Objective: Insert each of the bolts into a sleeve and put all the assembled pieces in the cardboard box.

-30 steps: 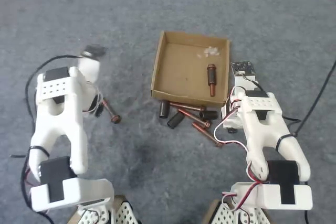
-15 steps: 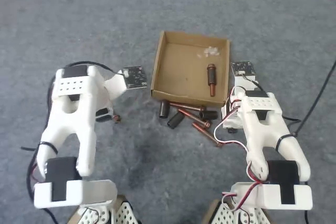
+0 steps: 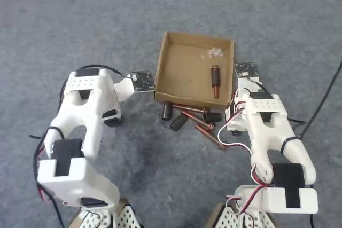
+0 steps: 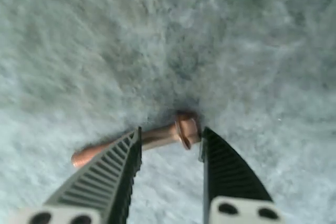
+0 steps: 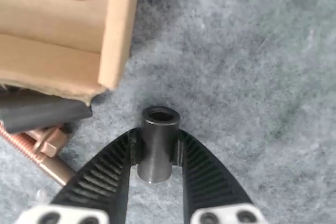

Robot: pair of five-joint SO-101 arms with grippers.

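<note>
A copper bolt (image 4: 157, 137) lies on the grey carpet between the fingers of my open left gripper (image 4: 170, 135), which straddles its head. In the high view that arm (image 3: 88, 105) leans over the spot left of the cardboard box (image 3: 160, 73). My right gripper (image 5: 157, 148) is shut on a black sleeve (image 5: 159, 124), held upright just off the box's near right corner (image 5: 113, 35). One assembled bolt and sleeve (image 3: 215, 81) lies inside the box. Loose bolts (image 3: 199, 119) and black sleeves (image 3: 167, 110) lie in front of the box.
The right arm (image 3: 267, 132) stands beside the loose pile, close to the box's right wall. A small white scrap (image 3: 215, 53) lies in the box's far corner. Grey carpet spreads open to the left and behind the box.
The left arm has swung from the far left toward the box and turned its wrist, now covering the lone bolt in the high view. The right arm has kept still.
</note>
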